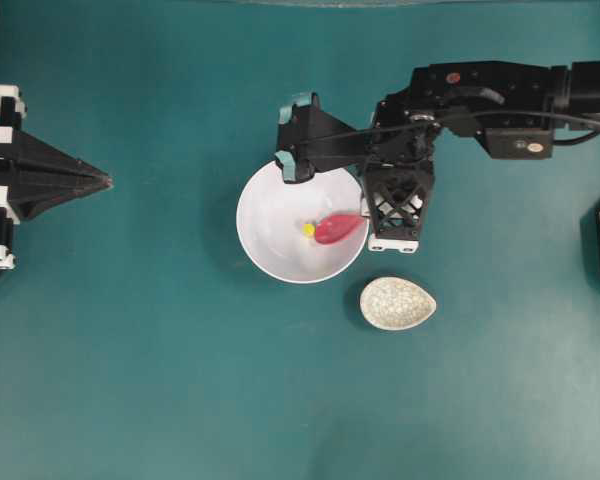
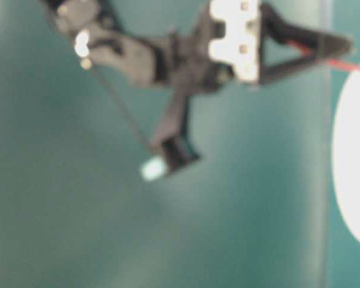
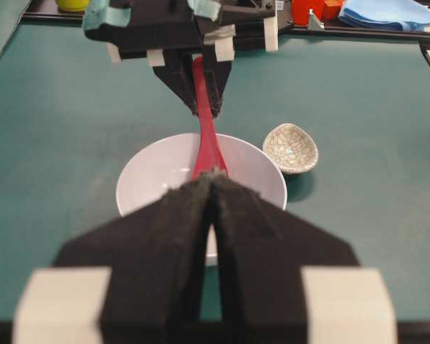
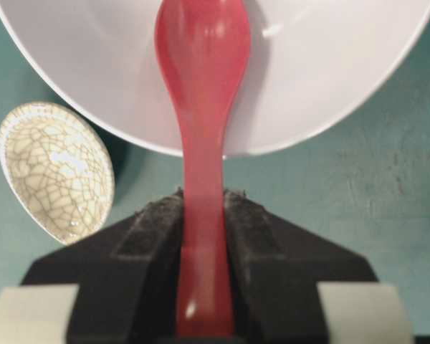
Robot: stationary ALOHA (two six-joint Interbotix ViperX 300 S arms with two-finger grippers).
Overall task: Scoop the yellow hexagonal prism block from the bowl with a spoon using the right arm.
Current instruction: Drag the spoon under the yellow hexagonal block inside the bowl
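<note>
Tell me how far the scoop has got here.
Done: the right gripper is shut on the spoon, whose scoop is inside the bowl. In hand: the scoop's tip sits right beside the yellow block. Left: the block is on the bowl floor, not in the scoop, so it must be scooped and lifted out.

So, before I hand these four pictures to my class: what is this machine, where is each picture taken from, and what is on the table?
It is a robot with two black arms at a green table. One picture looks straight down, one is a blurry view from table height, and two come from cameras on the wrists. The right gripper is shut on the handle of a red spoon; its scoop reaches into the white bowl, beside a tiny yellow block, which is not yet scooped. The left gripper waits shut and empty at the left edge. A small speckled dish sits near the bowl, apart from it.
</note>
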